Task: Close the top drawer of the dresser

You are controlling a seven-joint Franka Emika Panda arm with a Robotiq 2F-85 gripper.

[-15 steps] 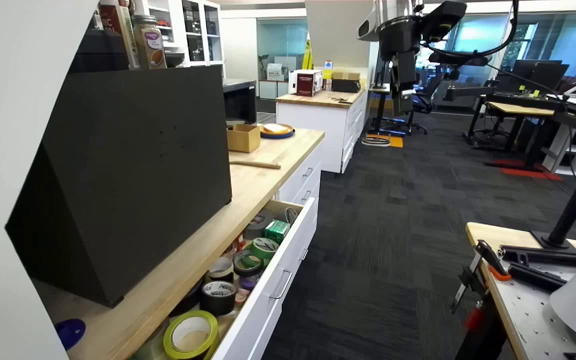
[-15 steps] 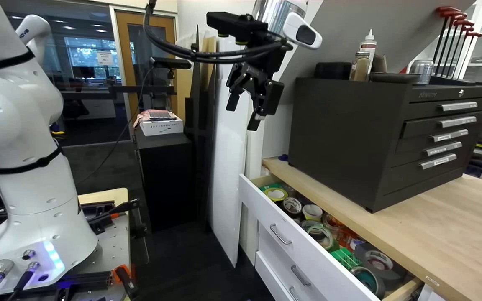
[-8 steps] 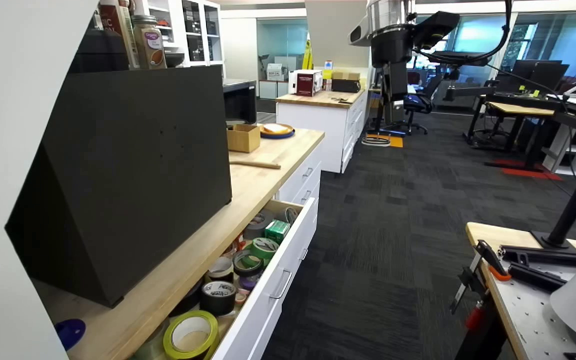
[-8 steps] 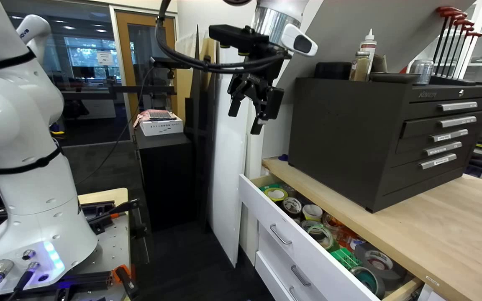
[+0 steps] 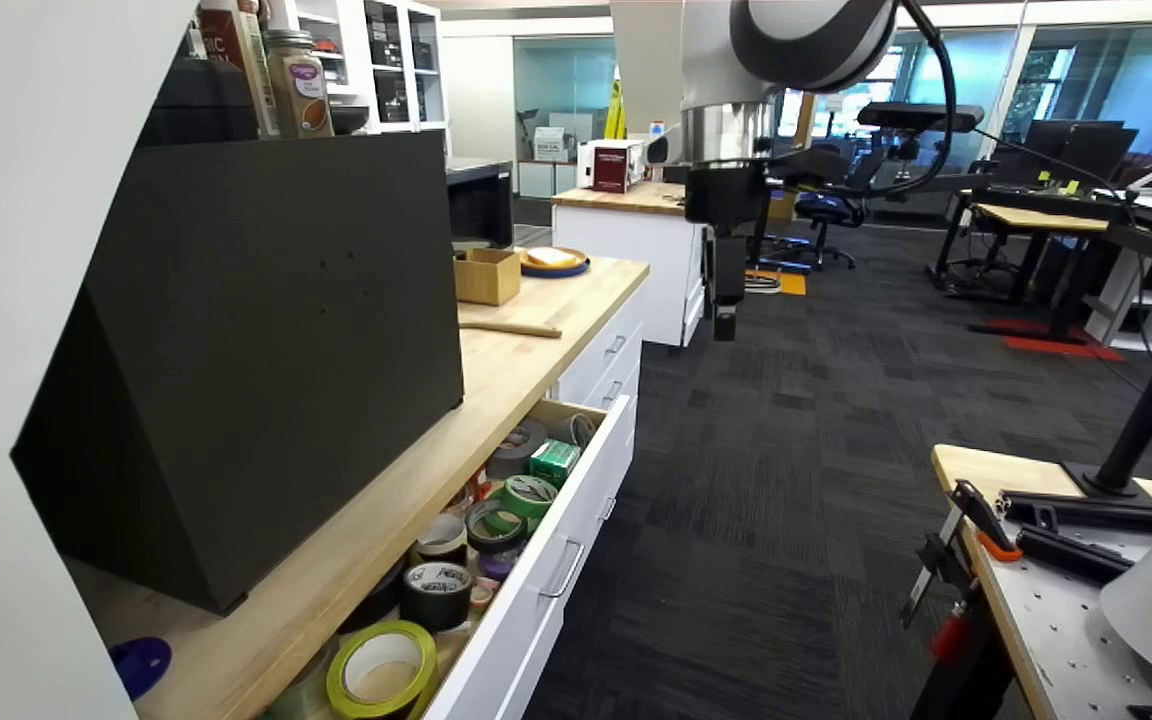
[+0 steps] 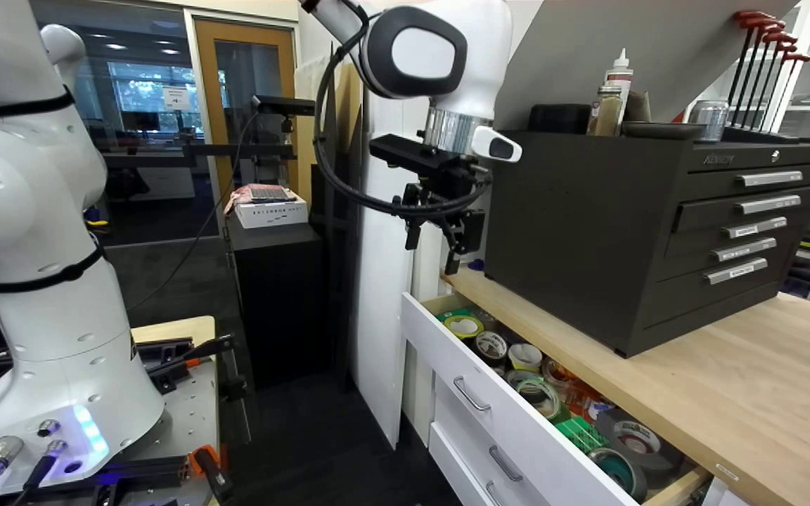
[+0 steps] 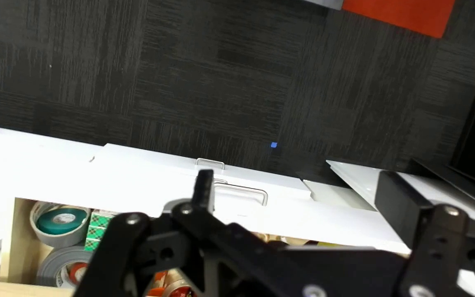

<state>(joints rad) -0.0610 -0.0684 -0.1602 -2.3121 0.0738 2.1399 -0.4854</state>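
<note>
The white top drawer stands pulled open in both exterior views, its front panel away from the dresser. Its metal handle also shows in the wrist view. Rolls of tape and a green box lie inside. My gripper is open and empty, above the drawer's height and apart from it. In the wrist view the gripper has its fingers wide apart, with the drawer front below and between them. The gripper partly hides the drawer's contents there.
A black tool chest stands on the wooden countertop over the drawer. White panels lean upright near the drawer's end. Lower drawers sit beneath. A table with clamps stands across the aisle.
My gripper has moved down, and toward the dresser in an exterior view, mostly in the last half second. It stays open. The drawer has not moved.
</note>
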